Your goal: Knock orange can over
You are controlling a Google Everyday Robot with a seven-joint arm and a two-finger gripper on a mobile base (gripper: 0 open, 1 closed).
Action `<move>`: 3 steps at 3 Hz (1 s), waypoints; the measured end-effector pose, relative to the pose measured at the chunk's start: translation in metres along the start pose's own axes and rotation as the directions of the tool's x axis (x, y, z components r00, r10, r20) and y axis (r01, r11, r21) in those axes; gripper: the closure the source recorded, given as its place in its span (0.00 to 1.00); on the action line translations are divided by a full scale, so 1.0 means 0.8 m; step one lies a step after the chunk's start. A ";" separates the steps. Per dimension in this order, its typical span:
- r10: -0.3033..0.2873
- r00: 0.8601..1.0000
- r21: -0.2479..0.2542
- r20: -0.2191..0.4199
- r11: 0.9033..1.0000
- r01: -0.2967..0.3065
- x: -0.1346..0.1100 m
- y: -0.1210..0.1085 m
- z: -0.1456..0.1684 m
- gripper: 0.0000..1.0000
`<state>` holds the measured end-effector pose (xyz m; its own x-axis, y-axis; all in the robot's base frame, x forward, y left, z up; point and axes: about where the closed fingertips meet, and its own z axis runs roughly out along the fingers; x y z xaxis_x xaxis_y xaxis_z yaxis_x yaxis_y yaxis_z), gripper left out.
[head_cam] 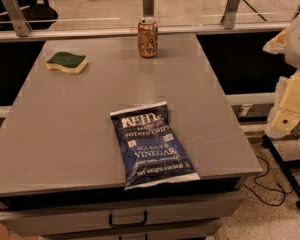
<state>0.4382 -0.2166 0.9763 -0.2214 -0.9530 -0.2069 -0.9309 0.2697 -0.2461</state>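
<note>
The orange can [147, 38], presumably a light, rigid, smooth-walled cylinder standing upright well beyond the Kettle chip bag [152, 144], should tip most readily when pushed near its silver top rim, while the gripper [288, 106], fully open, hangs far right of that bag.

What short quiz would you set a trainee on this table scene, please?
1. True or false: the orange can stands upright.
2. Which lies nearest the table's front edge: A sponge, B chip bag, C orange can?
3. Fill in: the hand hangs beyond the table's ____ edge as the camera sees it, apart from the can.
Key: 1 true; 2 B; 3 right.
</note>
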 end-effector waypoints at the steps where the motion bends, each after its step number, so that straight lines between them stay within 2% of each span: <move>1: 0.003 1.000 0.008 0.010 1.000 -0.003 -0.003 -0.006 0.001 0.00; 2: -0.004 0.997 0.026 0.072 1.000 0.002 -0.023 -0.046 0.030 0.00; 3: -0.008 0.986 0.071 0.164 0.997 -0.004 -0.069 -0.106 0.071 0.00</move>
<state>0.5461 -0.1792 0.9550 -0.1634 -0.9196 -0.3573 -0.9071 0.2824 -0.3122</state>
